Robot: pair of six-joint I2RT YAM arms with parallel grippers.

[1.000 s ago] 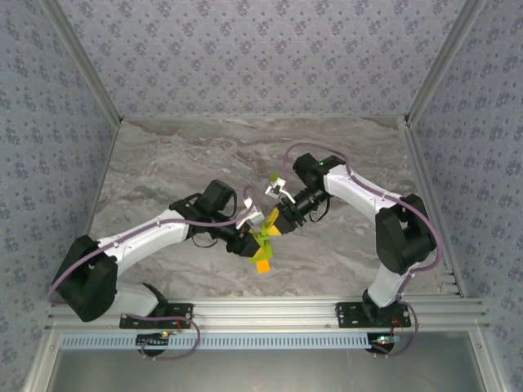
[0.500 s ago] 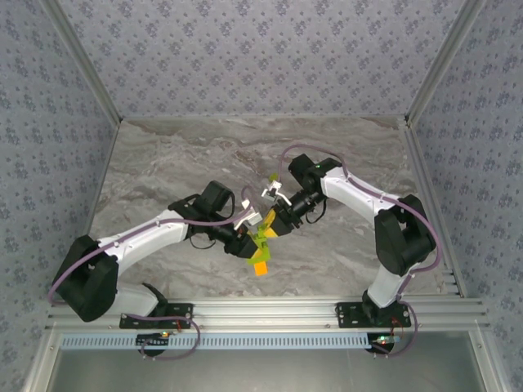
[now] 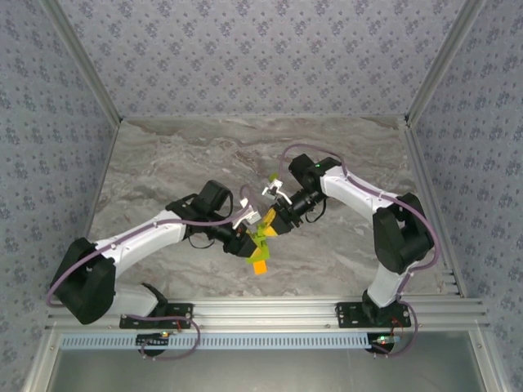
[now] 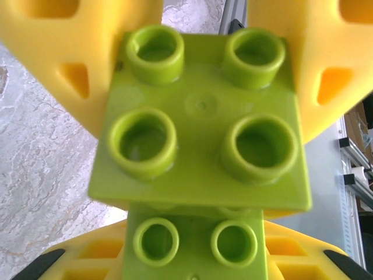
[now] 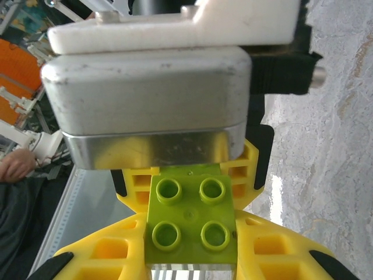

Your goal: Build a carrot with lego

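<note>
Soft, even light from above leaves only faint shadows on the table (image 3: 163,155). In the wrist views the lego (image 4: 201,151) is bright, slightly soft; everything behind it blurs.

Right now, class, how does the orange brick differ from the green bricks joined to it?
Colour: the orange brick is orange, the green bricks lime.
Number: there is one orange brick but several green bricks.
Grip: the green bricks are clamped by the left gripper and the right gripper; the orange brick sticks out towards the near edge, free of both.
Shared: they form one joined piece.
</note>
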